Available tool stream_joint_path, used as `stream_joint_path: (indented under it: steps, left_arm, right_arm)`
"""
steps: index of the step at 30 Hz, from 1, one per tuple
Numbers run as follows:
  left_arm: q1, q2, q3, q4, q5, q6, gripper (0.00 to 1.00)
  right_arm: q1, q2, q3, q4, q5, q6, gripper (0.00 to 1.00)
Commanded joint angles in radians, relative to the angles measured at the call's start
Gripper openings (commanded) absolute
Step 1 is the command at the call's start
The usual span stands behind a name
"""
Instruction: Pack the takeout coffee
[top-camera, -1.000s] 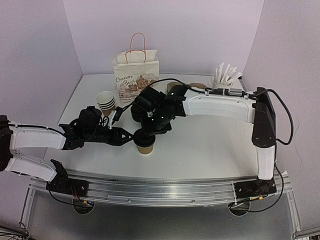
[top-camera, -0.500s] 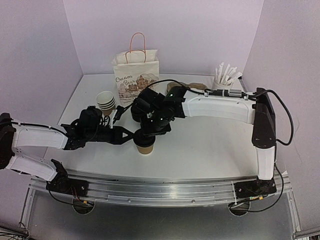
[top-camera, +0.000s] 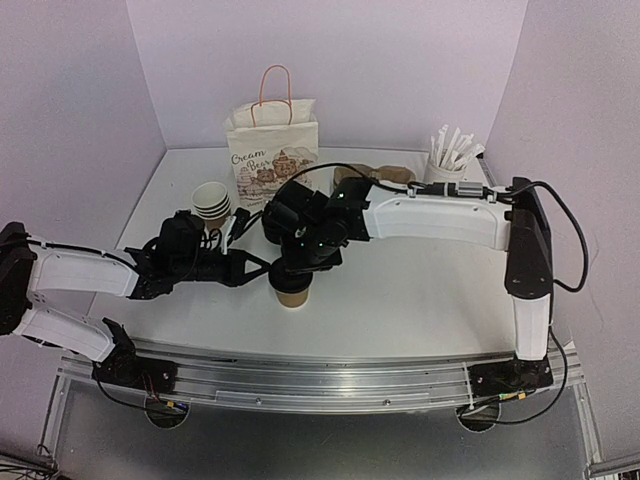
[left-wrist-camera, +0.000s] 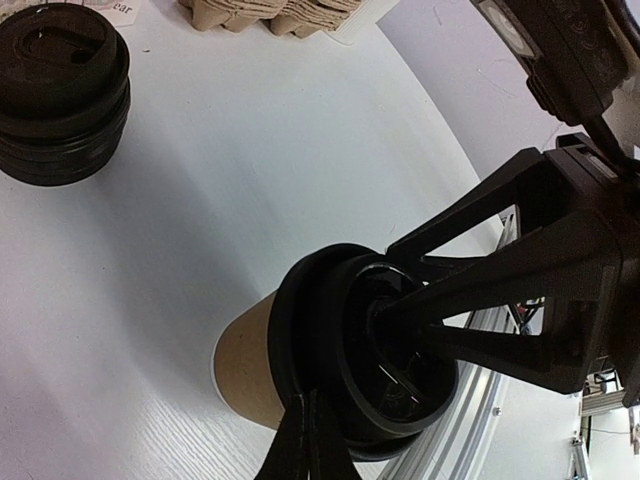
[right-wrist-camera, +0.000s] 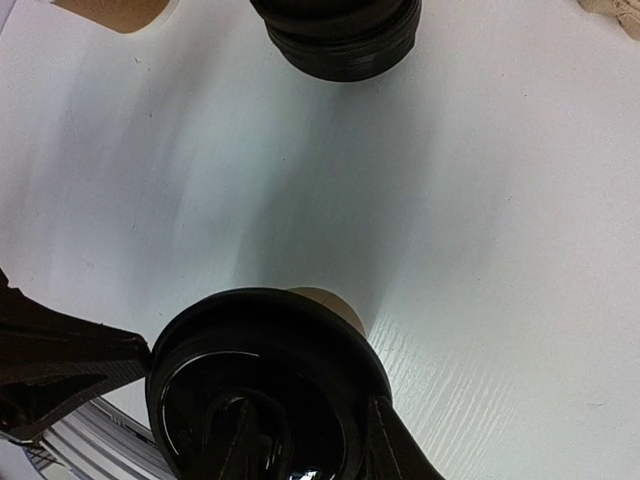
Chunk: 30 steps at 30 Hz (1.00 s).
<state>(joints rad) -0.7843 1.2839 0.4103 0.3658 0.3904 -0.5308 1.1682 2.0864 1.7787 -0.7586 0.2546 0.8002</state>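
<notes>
Brown cup (top-camera: 291, 297) (black-lidded) stands beneath right fingers (right-wrist-camera: 400, 455).

The brown kraft-paper cup (top-camera: 291, 297) stands upright at 7 o'clock from the table's (top-camera: 420, 290) centre, 1 black lid (left-wrist-camera: 330, 340) on its rim.

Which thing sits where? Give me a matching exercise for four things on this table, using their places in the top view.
Things:
1. brown kraft-paper cup with round black plastic lid
2. nested stack of lidless brown paper cups
3. white printed paper bag with pink handles
4. white cup holding white wrapped sticks

Places:
a. back right
b. back centre
c. front centre
d. just left of the bag

Pairs: 1-c, 2-d, 3-b, 4-a.
</notes>
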Motion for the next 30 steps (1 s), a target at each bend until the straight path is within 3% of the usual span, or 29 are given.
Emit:
stream_joint_path:
  steps: [1, 11, 24, 28, 30]
  left_arm:
    - [-0.051, 0.025, -0.024, -0.109, -0.015, 0.057, 0.0]
    - [-0.129, 0.033, 0.001, -0.094, 0.01, 0.128, 0.01]
    - [-0.159, 0.007, 0.032, -0.078, -0.047, 0.246, 0.16]
    - [-0.161, -0.092, 0.01, -0.122, 0.032, 0.399, 0.24]
    - [-0.162, -0.194, -0.026, -0.147, 0.063, 0.519, 0.34]
  right_arm:
    - [0.029, -0.014, -0.052, 0.024, 0.047, 0.028, 0.33]
    - [0.039, -0.057, -0.135, 0.066, 0.077, 0.073, 0.33]
    - [0.061, -0.073, -0.175, 0.093, 0.122, 0.104, 0.33]
    - [0.061, -0.081, -0.158, 0.091, 0.139, 0.071, 0.33]
    - [0.061, -0.08, -0.155, 0.091, 0.139, 0.064, 0.33]
